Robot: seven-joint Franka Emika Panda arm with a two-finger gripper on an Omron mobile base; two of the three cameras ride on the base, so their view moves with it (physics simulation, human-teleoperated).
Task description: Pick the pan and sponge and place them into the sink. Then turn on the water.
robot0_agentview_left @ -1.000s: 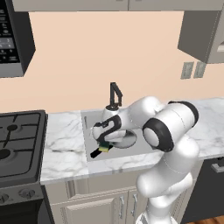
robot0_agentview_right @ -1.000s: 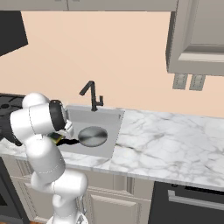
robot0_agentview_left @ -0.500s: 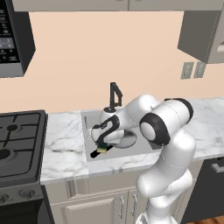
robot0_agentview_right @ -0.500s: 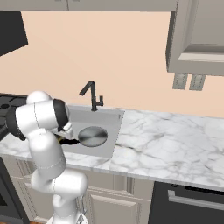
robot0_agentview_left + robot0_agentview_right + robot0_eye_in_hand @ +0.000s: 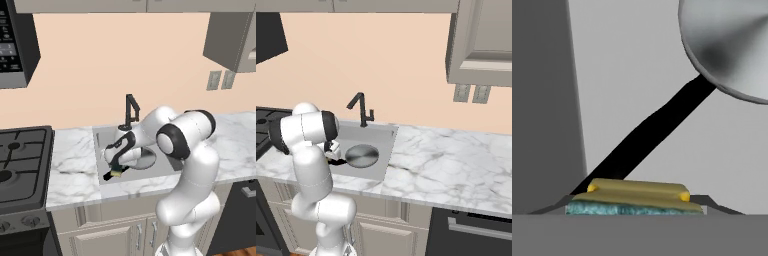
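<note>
Both fingers clamp the sponge.

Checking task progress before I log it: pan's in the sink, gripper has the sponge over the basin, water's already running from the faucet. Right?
Not quite: no water is running. In the left base view the faucet shows no stream. The rest holds: the pan lies in the sink, and the hand view shows the sponge between the fingers of the gripper over the basin.

One pan with one black handle, one sponge, one sink, one black faucet, one stove, one marble counter, two wall outlets, one robot arm
</note>
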